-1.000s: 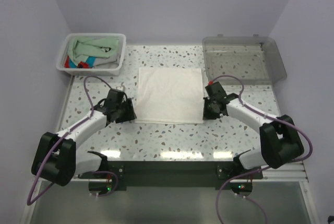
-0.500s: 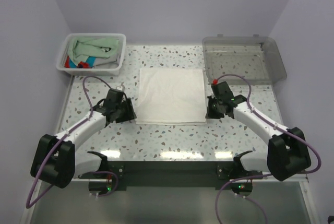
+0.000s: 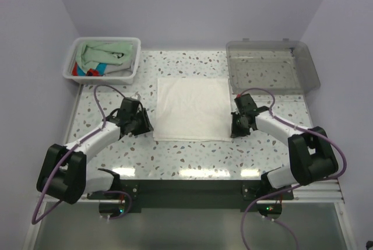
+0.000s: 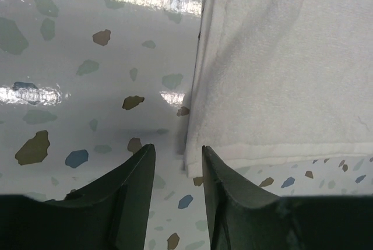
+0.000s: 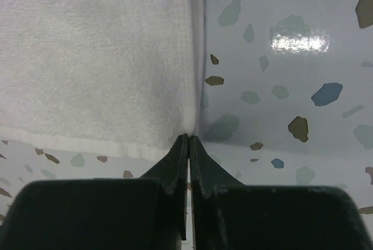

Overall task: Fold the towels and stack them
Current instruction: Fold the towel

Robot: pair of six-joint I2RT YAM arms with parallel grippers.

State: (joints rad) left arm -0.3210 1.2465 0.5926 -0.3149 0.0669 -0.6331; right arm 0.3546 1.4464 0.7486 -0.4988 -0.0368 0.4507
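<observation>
There's the left pincer point(image 4: 175, 159) part-open, jaws astride the 7 o'clock corner of the white towel point(image 3: 192, 107) ready to nip it, the right pincer point(image 5: 188, 142) closed tight at the 5 o'clock corner, cloth caught or not I can't tell, towel flat at centre of the worktop point(image 3: 192, 154) for folding.

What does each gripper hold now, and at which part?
Left gripper: nothing; its jaws stand open at the near left corner of the white towel. Right gripper: seemingly pinches the towel's right edge, close to the near corner.
</observation>
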